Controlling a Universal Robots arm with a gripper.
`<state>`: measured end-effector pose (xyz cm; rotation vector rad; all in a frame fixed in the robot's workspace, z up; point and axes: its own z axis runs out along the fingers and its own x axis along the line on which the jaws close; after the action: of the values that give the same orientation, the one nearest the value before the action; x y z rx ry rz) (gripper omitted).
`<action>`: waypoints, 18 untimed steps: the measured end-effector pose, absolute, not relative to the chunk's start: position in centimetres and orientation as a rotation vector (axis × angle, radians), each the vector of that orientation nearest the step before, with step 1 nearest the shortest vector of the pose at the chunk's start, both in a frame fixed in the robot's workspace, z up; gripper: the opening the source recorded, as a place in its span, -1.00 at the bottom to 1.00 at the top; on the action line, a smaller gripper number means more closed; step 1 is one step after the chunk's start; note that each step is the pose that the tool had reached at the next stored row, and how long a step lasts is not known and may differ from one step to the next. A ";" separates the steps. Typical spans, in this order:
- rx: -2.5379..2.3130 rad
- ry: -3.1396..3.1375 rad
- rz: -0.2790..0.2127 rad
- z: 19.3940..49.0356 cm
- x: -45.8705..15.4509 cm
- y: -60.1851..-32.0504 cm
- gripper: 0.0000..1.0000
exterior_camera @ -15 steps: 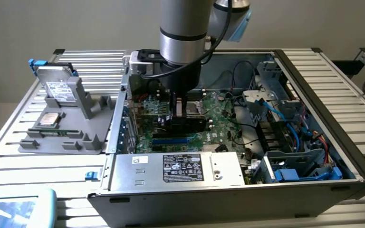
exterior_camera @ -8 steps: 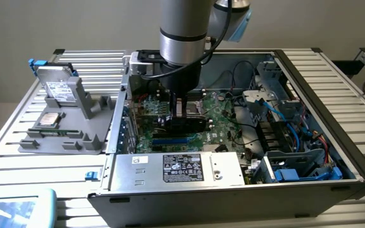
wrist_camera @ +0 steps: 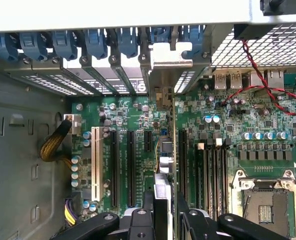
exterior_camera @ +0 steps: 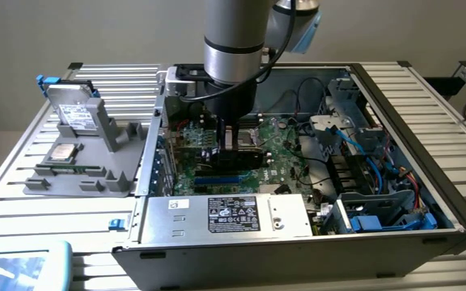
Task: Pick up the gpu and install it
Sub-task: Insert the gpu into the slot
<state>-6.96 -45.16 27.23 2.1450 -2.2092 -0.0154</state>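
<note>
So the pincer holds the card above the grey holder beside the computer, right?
No. The pincer holds the card above the green motherboard inside the open computer, not above the grey holder beside it; the exterior view shows this.

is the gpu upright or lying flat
Upright: the thin black gpu card stands on edge over the green motherboard, inside the open grey computer case.

In the wrist view the gpu (wrist_camera: 163, 182) stands edge-on, so neither face shows, and the fingers (wrist_camera: 190, 222) clamped on it are cut by the picture's edge. In the exterior view the arm (exterior_camera: 233, 42) runs off the top edge. The power supply label (exterior_camera: 234, 214) is too small to read.
</note>
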 end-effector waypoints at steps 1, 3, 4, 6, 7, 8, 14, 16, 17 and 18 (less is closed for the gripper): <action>2.145 -2.209 -0.015 27.2 -7.0 -45.2 -0.46; 2.145 -2.209 -0.015 27.1 -7.0 -45.2 -0.46; 2.145 -2.209 -0.015 27.1 -7.0 -45.2 -0.46; 2.145 -2.209 -0.015 27.0 -7.0 -45.2 -0.46; 2.145 -2.209 -0.015 26.9 -7.0 -45.2 -0.46; 2.145 -2.209 -0.015 26.8 -7.0 -45.2 -0.46; 2.145 -2.209 -0.015 26.4 -7.0 -45.2 -0.46; 2.145 -2.209 -0.015 26.3 -7.0 -45.2 -0.46; 2.145 -2.209 -0.015 26.3 -7.0 -45.2 -0.46; 2.145 -2.209 -0.015 26.3 -7.1 -45.2 -0.46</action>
<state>-7.07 -45.19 26.28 2.1447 -2.2091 -0.0154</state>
